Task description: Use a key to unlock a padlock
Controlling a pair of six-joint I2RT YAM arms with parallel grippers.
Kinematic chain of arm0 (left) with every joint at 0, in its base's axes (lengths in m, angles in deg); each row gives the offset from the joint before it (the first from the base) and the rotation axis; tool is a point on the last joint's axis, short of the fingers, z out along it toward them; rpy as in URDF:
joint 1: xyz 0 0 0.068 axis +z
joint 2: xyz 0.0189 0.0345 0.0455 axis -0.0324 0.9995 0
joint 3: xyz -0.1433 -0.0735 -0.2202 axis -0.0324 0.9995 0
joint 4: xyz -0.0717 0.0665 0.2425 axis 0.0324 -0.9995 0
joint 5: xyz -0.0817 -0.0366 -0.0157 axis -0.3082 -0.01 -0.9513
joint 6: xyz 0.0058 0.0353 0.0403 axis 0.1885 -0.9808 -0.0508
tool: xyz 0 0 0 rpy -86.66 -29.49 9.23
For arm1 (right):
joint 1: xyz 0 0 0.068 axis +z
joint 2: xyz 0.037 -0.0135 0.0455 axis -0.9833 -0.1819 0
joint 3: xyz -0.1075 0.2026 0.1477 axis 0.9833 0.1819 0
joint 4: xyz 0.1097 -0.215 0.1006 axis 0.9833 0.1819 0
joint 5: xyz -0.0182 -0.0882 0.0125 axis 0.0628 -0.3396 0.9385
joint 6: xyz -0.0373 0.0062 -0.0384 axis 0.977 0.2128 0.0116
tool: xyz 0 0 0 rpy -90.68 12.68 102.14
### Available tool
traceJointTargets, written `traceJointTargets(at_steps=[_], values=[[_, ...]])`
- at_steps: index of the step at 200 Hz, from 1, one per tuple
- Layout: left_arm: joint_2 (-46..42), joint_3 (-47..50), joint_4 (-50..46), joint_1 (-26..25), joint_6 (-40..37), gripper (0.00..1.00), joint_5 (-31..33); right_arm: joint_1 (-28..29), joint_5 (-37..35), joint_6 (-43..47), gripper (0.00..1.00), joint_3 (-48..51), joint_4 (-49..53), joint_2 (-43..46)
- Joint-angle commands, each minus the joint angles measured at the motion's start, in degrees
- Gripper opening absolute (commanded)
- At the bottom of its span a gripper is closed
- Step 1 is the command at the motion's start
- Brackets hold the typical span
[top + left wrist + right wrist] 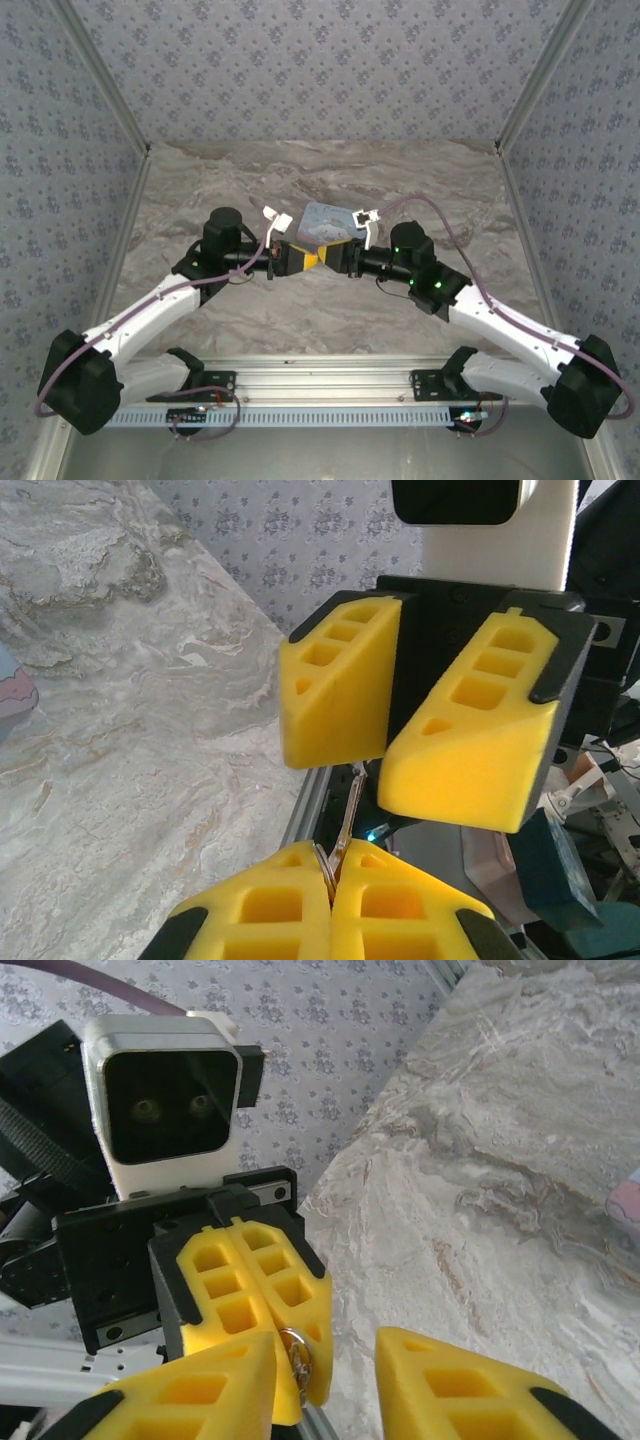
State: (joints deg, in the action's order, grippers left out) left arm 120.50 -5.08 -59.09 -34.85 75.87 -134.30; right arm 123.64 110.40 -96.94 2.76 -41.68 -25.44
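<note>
My left gripper [331,880] is shut on a small silvery key [348,820], pinching its ring between the yellow pads while the blade sticks out toward the other arm. My right gripper [330,1360] faces it tip to tip and stands open. The key's ring [297,1350] sits just beside its left pad [200,1395], and nothing is clamped. From above, the two grippers meet over the middle of the table, left gripper [300,258] and right gripper [337,258] touching noses. The padlock is hidden from every view.
A pale blue tin [325,220] lies on the marble table [330,310] just behind the meeting grippers. Patterned walls close in the left, right and back. An aluminium rail [320,385] runs along the near edge between the arm bases.
</note>
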Motion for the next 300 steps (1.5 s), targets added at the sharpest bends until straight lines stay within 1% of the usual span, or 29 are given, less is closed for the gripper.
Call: traceJointTargets(at_steps=[1,35,52,68,97,128,135,147,155,159,174,180,190,203,223,240,249,260,275,300], values=[[-1.86,0.27,2.12,0.09,0.8,0.0,-0.42,0.6,-0.49,-0.09,0.25,-1.54,-2.41,-0.47],[-2.36,0.52,2.11,0.05,0.92,0.0,0.49,1.31,-0.61,-0.38,0.2,-1.29,-2.47,-0.48],[-2.42,0.63,2.23,0.06,1.3,0.0,0.43,1.56,-0.62,-0.35,0.12,-1.15,-2.5,-0.52],[-2.62,0.62,2.21,0.1,1.46,0.0,0.34,1.76,-0.22,-0.13,0.0,-1.26,-2.96,-0.74],[-3.14,0.61,1.78,0.04,1.39,0.0,0.73,1.85,-0.69,-0.07,0.0,-1.84,-2.46,-1.16],[-3.92,0.66,0.39,0.14,0.81,0.0,2.88,1.94,-1.92,0.96,0.0,-4.58,3.44,-2.27],[-4.15,0.69,-0.13,0.21,0.72,0.07,3.74,1.94,-2.23,1.64,0.0,-5.49,5.68,-2.45],[-4.59,0.79,-1.45,0.57,1.12,0.22,6.38,2.02,-3.53,3.34,0.0,-8.1,11.19,-2.97],[-5.04,0.94,-3.19,1.12,1.87,0.27,9.26,2.02,-4.55,3.34,0.0,-9.7,14.52,-3.32],[-5.2,1.08,-4.22,1.49,2.56,0.3,10.9,1.95,-4.96,5.5,0.0,-10.67,16.25,-3.56],[-6.06,2.35,-7.47,3.78,6.28,0.38,16.97,1.99,-5.27,7.88,0.0,-14.01,21.45,-4.69],[-6.43,3.29,-7.97,4.8,7.87,0.39,18.74,2.02,-5.32,8.67,0.0,-15.08,23.2,-5.18],[-6.95,4.88,-7.74,6.35,9.56,0.4,19.89,2.08,-5.53,9.97,0.0,-16.99,25.6,-6.14],[-7.72,6.02,-8.54,7.14,9.65,0.46,21.02,2.11,-6.65,11.51,0.0,-19.42,29.44,-7.63],[-9.31,6.39,-10.22,7.18,7.26,0.51,21.61,1.94,-9.83,13.48,0.0,-24.78,38.6,-11.5],[-11.33,6.5,-10.81,7.15,4.4,0.52,21.96,2.48,-14.81,17.15,0.0,-31.27,48.11,-15.64],[-12.43,6.63,-10.49,7.18,2.98,0.53,21.97,3.1,-17.26,19.21,0.0,-34.3,52.57,-17.88],[-13.82,7.0,-8.6,7.15,1.35,0.54,21.46,3.46,-18.4,21.1,0.0,-37.83,56.81,-20.37],[-14.66,7.41,-4.56,6.99,0.22,0.55,19.37,3.61,-17.14,23.19,0.0,-40.28,58.48,-22.13],[-12.82,5.35,-1.01,4.73,-2.54,0.58,13.97,3.56,-10.1,23.37,0.0,-38.6,53.34,-21.34]])
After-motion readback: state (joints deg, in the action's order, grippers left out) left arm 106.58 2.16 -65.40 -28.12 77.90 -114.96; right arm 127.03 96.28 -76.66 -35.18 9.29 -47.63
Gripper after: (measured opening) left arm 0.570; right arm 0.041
